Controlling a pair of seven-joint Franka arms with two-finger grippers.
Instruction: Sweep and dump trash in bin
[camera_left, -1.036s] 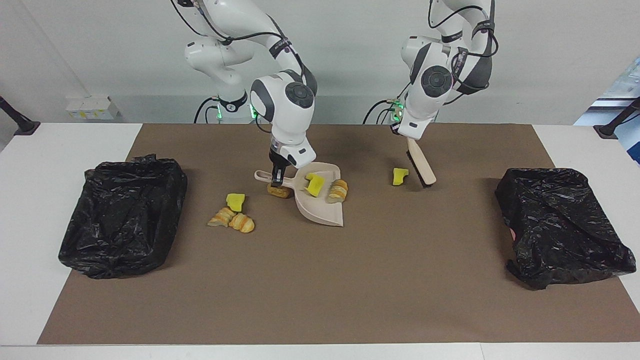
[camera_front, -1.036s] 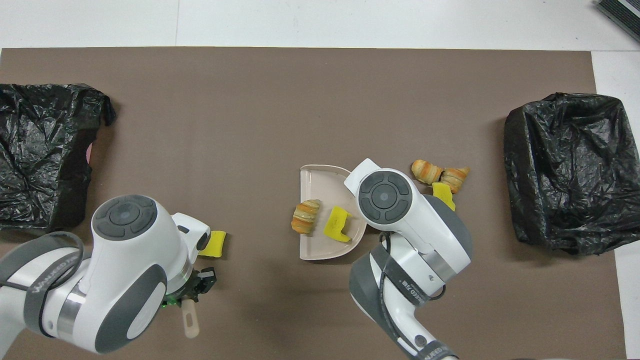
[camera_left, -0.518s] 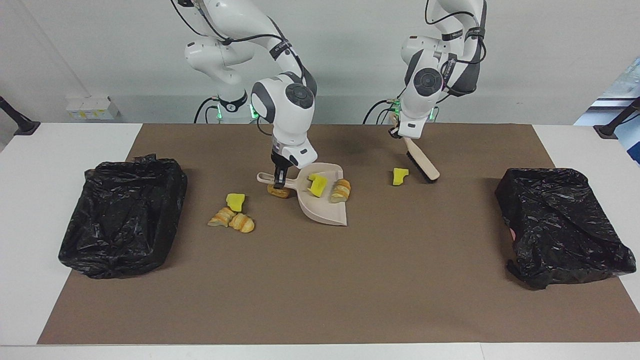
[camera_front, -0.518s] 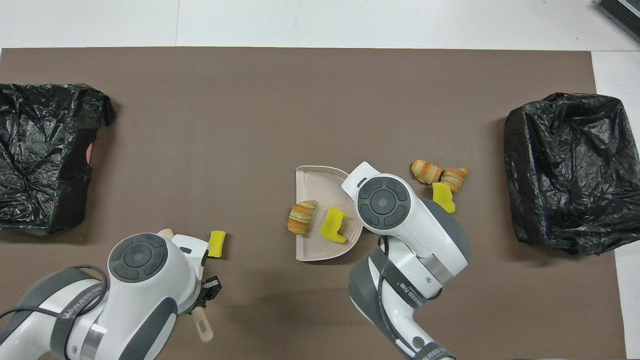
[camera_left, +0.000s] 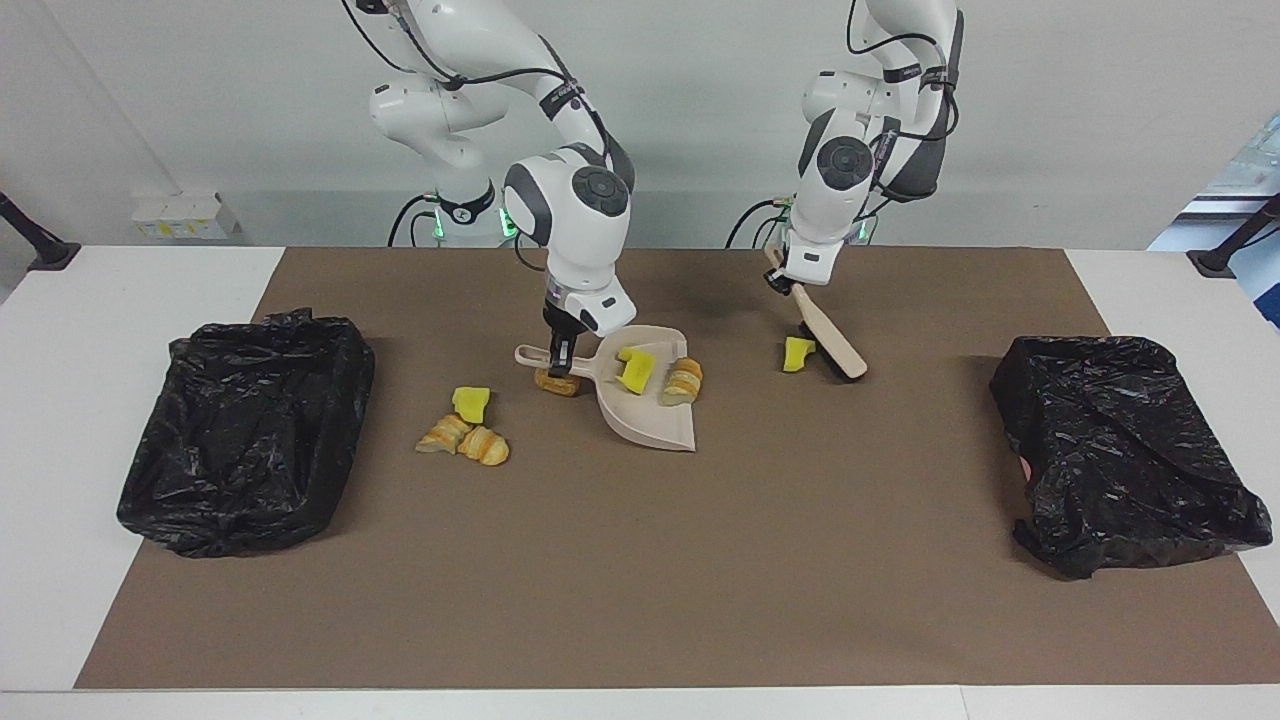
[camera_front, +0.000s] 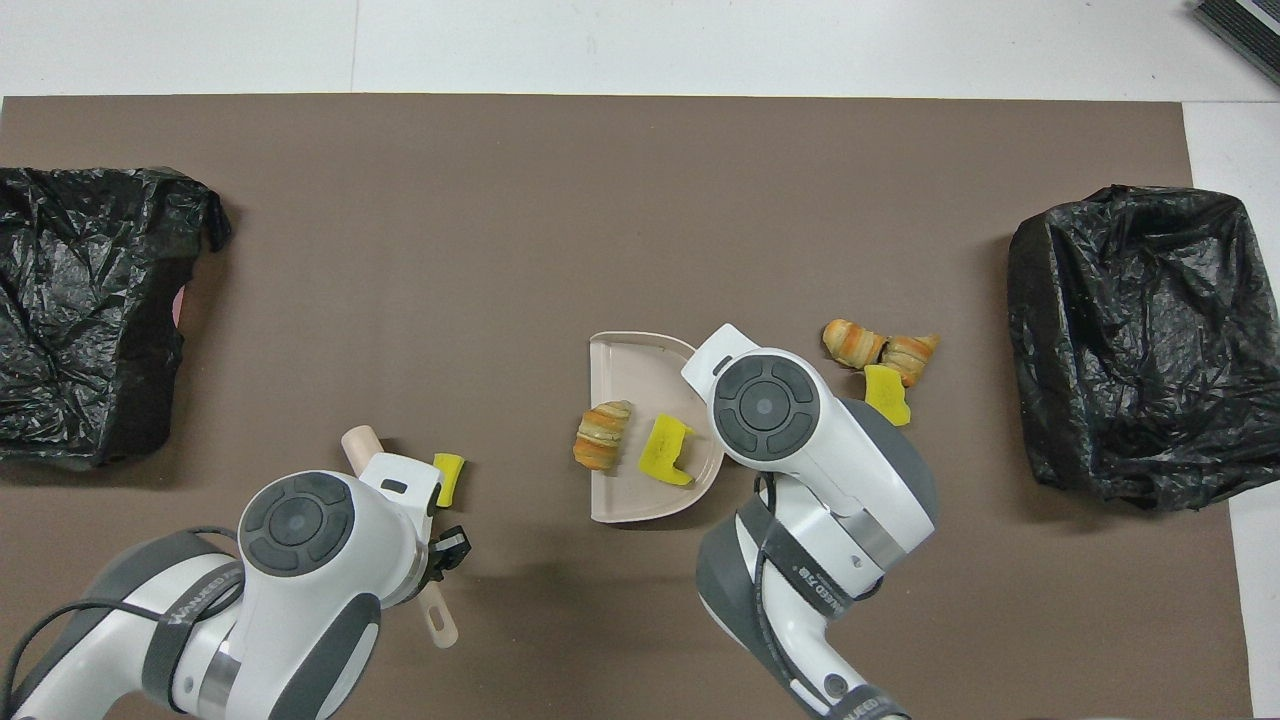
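Observation:
My right gripper (camera_left: 556, 357) is shut on the handle of the beige dustpan (camera_left: 648, 420), whose mouth rests on the brown mat. In the pan lie a yellow trash piece (camera_left: 635, 368) and a bread lump (camera_left: 682, 381). Another brown lump (camera_left: 557, 382) sits under the handle. My left gripper (camera_left: 787, 284) is shut on the handle of the brush (camera_left: 830, 342), which slants down beside a lone yellow piece (camera_left: 798, 353). Three more trash pieces (camera_left: 465, 430) lie toward the right arm's end. From overhead, the right wrist hides that gripper; the dustpan (camera_front: 630, 365) and brush (camera_front: 440, 620) show.
Two bins lined with black bags stand on the mat: one bin (camera_left: 245, 430) at the right arm's end and one bin (camera_left: 1120, 450) at the left arm's end. White table (camera_left: 60, 420) borders the mat (camera_left: 640, 580).
My left arm drew back and swung the brush, so its head now stands against the lone yellow piece, which shifted slightly toward the dustpan. The dustpan barely moved.

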